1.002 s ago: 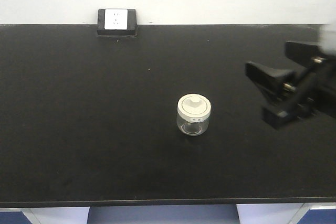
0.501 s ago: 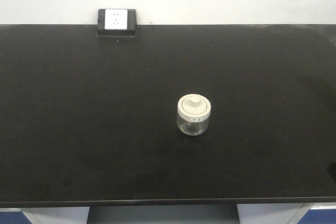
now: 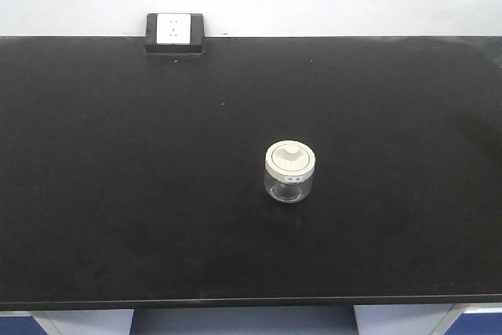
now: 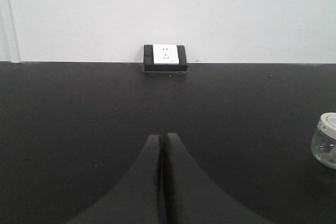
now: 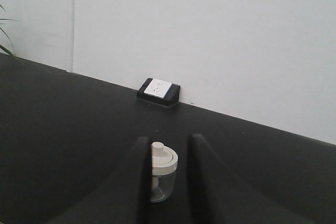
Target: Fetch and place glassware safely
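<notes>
- Right gripper (image 5: pixel 165 153): jaws parted, holding nothing; the small squat clear glass jar with round off-white lid (image 5: pixel 161 178) stands between and beyond its fingertips.
- Left gripper (image 4: pixel 161 139): fingers pressed together, empty; jar to its right.
- Black socket box (image 3: pixel 175 33) beyond, at wall.

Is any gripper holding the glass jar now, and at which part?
Nothing is held. The jar stands free on the table; left gripper is shut and empty, right gripper is open.
</notes>
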